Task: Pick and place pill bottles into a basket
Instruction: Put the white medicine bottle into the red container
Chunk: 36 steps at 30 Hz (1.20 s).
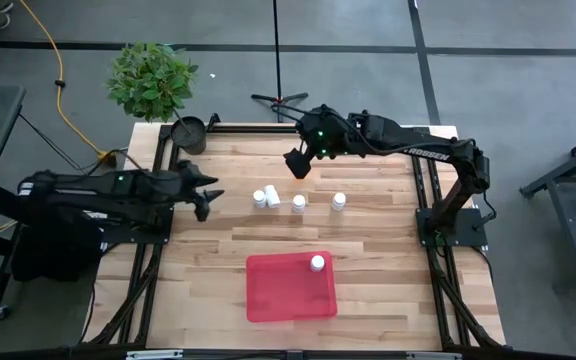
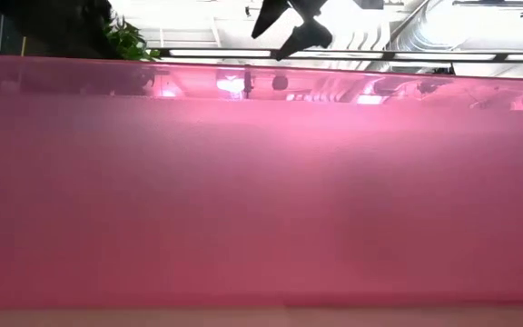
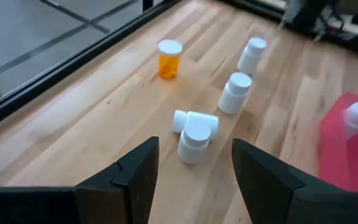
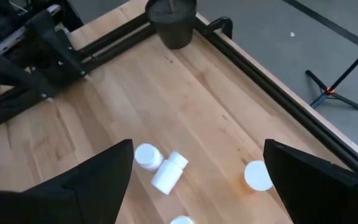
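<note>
Low view gives me almost nothing: the red tray (image 2: 261,191) fills the picture as a pink haze, with only a bit of dark claw showing above its edge, and I cannot tell whose it is. From the high view, the orange bottle is covered by the right arm, so I see it only through the wrist cameras: standing upright with its white cap (image 3: 169,59) on, apart from the white ones.

No label or writing on any bottle can be read.

The left claw (image 1: 208,199) hangs just left of the bottle cluster, fingers (image 3: 135,180) parted about halfway, holding nothing. Straight ahead of it one white bottle stands (image 3: 195,140) touching another that lies on its side (image 3: 194,119). Two more white bottles (image 3: 235,93) stand beyond, in a loose row across the middle of the wooden table (image 1: 368,240).

The right claw (image 1: 298,163) hovers above the table's far side, over the same cluster, fingers (image 4: 104,180) spread wide and empty.

The sixth bottle (image 1: 317,263), white, stands inside the tray near its far right corner. The tray sits near the table's front edge, well apart from the others. A small black pot (image 1: 189,132) sits at the far left corner, with a leafy plant (image 1: 151,78) growing in it.
</note>
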{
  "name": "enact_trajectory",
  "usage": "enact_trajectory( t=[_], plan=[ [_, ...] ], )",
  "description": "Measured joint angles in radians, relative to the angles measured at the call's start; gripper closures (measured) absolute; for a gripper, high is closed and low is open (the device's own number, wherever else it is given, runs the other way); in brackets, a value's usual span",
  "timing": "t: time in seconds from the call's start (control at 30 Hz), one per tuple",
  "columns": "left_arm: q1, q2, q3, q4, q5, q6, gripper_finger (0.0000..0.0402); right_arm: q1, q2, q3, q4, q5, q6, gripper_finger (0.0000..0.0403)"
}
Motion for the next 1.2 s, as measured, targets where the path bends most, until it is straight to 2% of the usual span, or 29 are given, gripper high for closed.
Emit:
enact_trajectory(
  t=[0.2,0.37,0.53,0.8,1.2],
  plan=[
    [0.0,0.13,0.0,0.013,0.002,-0.004,0.0165,0.023,0.0,0.0,-0.005,-0.02,-0.014,0.0053],
    [0.0,0.242,0.001,0.063,-0.004,0.069,0.0165,0.025,0.0,0.0,-0.025,-0.044,-0.035,0.0053],
    [0.0,0.361,0.001,0.18,-0.005,0.123,0.0165,0.024,0.0,0.0,-0.034,-0.052,-0.069,0.0054],
    [0.0,0.532,0.001,0.328,0.004,0.124,0.0165,0.023,0.001,0.0,-0.048,-0.076,-0.106,0.0054],
    [0.001,0.643,0.001,0.427,0.008,0.09,0.0165,0.023,0.001,0.0,-0.08,-0.115,-0.143,0.0054]
  ],
)
